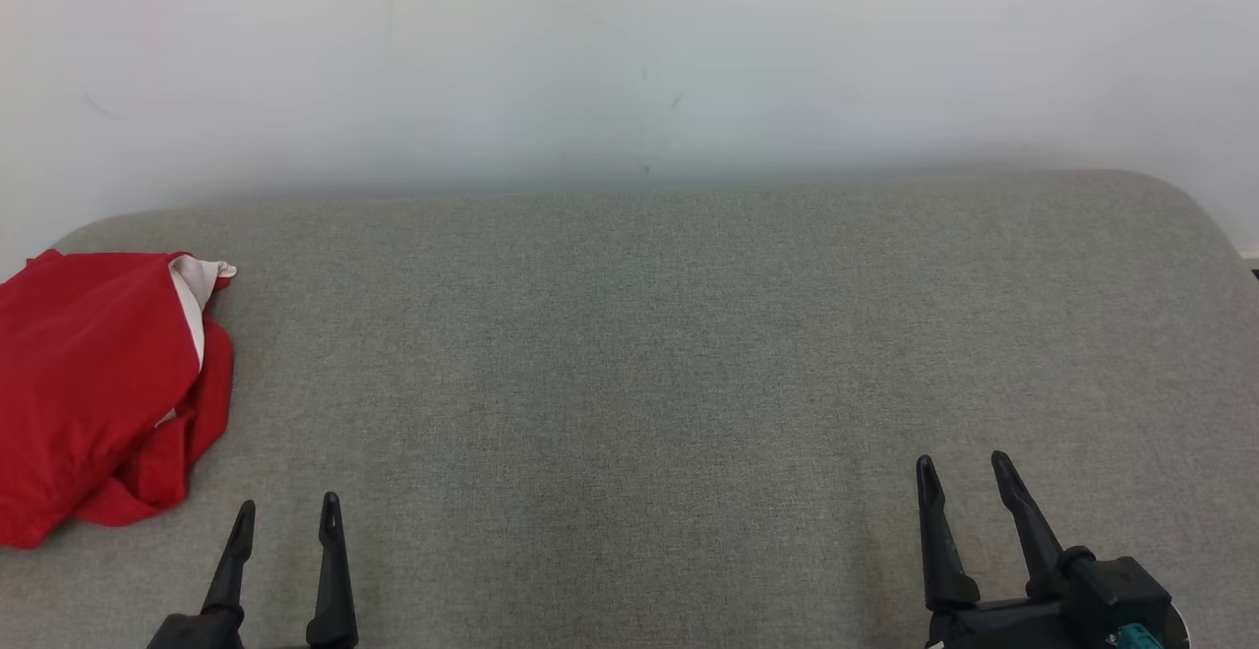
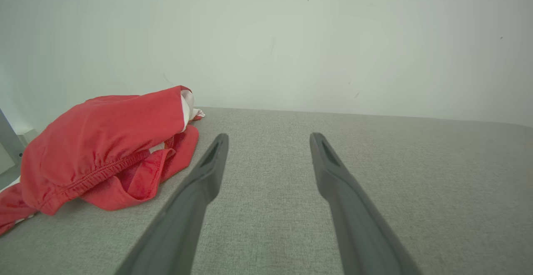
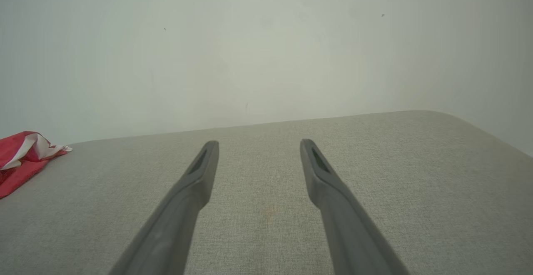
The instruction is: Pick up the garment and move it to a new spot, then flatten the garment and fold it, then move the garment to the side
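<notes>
A red garment [image 1: 93, 374] with a white inner band lies bunched at the far left of the grey surface. The left wrist view has the garment [image 2: 104, 150] just left of the fingers, and the right wrist view catches the garment [image 3: 21, 158] at its left edge. My left gripper [image 1: 287, 513] stands open near the front edge, a short way right of the garment and apart from it, with nothing between its fingers. My right gripper [image 1: 964, 467] is open too, far off at the lower right.
The grey fabric surface [image 1: 639, 354] runs wide between the grippers, with rounded far corners. A plain pale wall [image 1: 629, 59] rises directly behind it. The garment reaches the surface's left edge.
</notes>
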You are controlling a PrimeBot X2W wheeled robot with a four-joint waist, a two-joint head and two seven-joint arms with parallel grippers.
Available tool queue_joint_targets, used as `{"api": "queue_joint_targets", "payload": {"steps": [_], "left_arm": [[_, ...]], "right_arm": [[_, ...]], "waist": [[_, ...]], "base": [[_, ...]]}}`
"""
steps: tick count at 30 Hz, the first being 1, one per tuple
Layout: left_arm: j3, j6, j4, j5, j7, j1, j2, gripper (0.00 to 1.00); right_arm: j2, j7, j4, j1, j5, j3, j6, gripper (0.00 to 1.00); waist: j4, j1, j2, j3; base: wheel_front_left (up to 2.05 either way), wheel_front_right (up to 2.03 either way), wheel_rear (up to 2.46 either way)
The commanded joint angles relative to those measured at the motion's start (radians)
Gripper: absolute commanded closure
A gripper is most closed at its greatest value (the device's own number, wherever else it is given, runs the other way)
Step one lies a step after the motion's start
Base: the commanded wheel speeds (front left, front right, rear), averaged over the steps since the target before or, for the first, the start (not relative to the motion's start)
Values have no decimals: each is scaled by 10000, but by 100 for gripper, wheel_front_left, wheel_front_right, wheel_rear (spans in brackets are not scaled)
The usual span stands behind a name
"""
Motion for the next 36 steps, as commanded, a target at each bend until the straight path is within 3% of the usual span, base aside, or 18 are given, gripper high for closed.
{"api": "queue_joint_targets", "payload": {"steps": [1, 23, 36], "left_arm": [[32, -16, 6, 3, -32, -18, -20, 0], [38, -13, -6, 163, -32, -14, -49, 0], [27, 137, -37, 263, -32, 199, -50, 0]], "right_arm": [[15, -9, 18, -15, 58, -25, -21, 0], [15, -11, 190, 54, 291, -68, -21, 0], [15, -9, 289, 208, 398, -67, -21, 0]], "waist": [[-2, 0, 0, -4], [226, 0, 0, -19], [1564, 0, 0, -77]], "base": [[0, 0, 0], [0, 0, 0], [0, 0, 0]]}}
